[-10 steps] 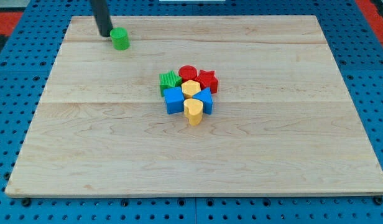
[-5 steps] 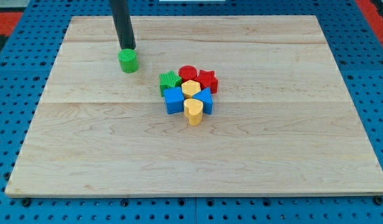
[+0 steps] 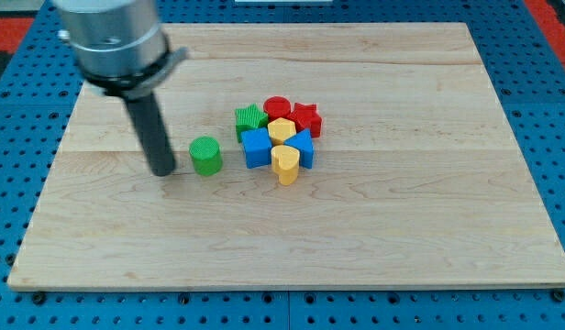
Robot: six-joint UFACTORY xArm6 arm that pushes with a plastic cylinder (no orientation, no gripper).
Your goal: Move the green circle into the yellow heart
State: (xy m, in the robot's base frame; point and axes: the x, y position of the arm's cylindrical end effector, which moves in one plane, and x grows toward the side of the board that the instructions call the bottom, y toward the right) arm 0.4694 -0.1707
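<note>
My tip (image 3: 162,171) rests on the surface (image 3: 402,229), just left of the green circle (image 3: 206,156). No hand fitted. Circle lies left of the cluster, apart from the yellow heart (image 3: 285,163).

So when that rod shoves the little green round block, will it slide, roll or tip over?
The green circle stands on its flat end, low and squat, so it probably slides rather than tips or rolls. The board looks smooth, so it should glide easily. My tip sits to its left, apart; an off-centre push may send it sideways.
</note>
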